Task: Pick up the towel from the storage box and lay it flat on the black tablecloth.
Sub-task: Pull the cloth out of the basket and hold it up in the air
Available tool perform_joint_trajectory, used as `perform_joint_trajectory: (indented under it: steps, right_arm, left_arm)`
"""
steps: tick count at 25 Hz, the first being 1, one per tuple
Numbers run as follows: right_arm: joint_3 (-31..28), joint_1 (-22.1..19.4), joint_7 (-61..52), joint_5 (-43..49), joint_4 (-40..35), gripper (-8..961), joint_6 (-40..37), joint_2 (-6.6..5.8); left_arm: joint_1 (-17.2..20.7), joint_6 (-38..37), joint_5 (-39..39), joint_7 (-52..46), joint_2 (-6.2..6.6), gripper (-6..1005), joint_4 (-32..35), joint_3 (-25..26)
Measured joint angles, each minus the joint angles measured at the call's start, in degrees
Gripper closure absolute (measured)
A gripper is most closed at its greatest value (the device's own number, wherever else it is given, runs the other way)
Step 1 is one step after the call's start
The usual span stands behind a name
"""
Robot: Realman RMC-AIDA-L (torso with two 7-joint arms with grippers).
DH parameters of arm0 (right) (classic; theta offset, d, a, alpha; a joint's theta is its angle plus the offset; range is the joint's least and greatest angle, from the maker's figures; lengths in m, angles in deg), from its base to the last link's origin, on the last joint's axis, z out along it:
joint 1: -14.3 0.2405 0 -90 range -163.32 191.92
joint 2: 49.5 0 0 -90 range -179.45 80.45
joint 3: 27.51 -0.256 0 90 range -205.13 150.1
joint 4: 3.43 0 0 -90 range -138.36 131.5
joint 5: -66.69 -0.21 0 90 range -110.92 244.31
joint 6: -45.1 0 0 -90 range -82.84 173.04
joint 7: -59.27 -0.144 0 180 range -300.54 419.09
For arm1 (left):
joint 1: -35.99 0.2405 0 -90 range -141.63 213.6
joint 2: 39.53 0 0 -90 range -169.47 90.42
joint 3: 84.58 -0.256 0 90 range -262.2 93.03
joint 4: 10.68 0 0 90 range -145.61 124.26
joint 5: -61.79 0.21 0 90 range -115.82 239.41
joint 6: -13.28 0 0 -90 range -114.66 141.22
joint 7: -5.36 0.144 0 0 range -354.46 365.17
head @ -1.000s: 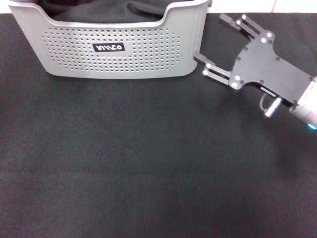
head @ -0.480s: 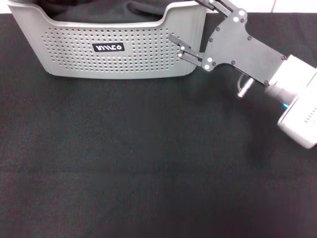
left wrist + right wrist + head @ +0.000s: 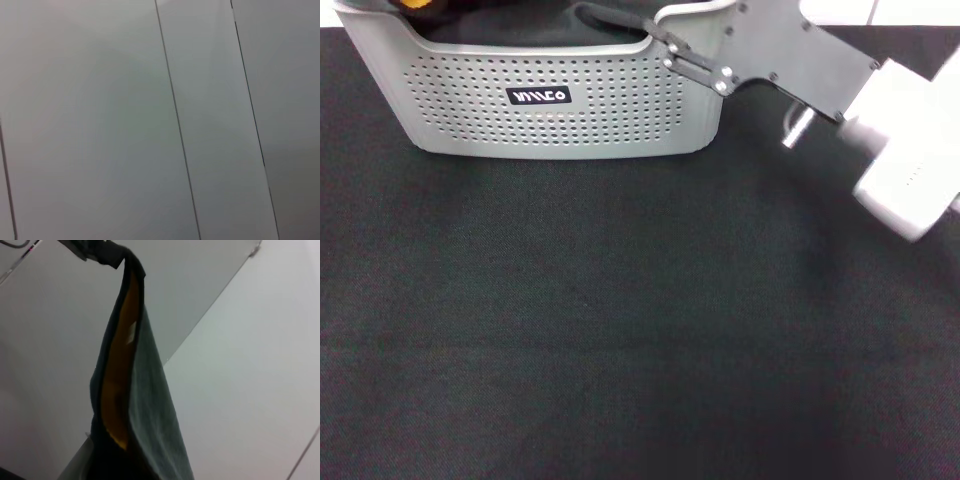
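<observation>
Towel (image 3: 415, 4), barely visible at upper left, hangs from the right gripper at the storage box (image 3: 540, 120). Right gripper (image 3: 665, 35) has moved from beside the box to over its rim; its fingers are closed on the towel.

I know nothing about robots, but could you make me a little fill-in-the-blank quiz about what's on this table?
1. The right gripper is at the rim of the grey box, whose wall has rows of small ___.
2. The box's label is black with ___ letters.
3. The box stands on a ___ tablecloth.
4. In the right wrist view, the hanging towel shows a ___ inner side and a small white tag.

Missing words: holes; white; black; yellow.
</observation>
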Motion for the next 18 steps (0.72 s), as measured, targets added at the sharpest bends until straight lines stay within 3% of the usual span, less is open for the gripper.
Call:
perform_joint_trajectory:
  steps: [5, 18]
  right_arm:
    - [-0.03, 3.73, -0.05, -0.03, 1.36, 201, 2.98, 0.0]
    - [1.24, 11.96, -0.08, 0.25, 7.04, 318, 3.72, 0.0]
  left_arm:
    - [0.01, -0.67, -0.93, 0.82, 0.0, 979, -1.99, 0.03]
    - [-0.68, -0.81, -2.13, 1.07, 0.0, 979, -3.52, -0.41]
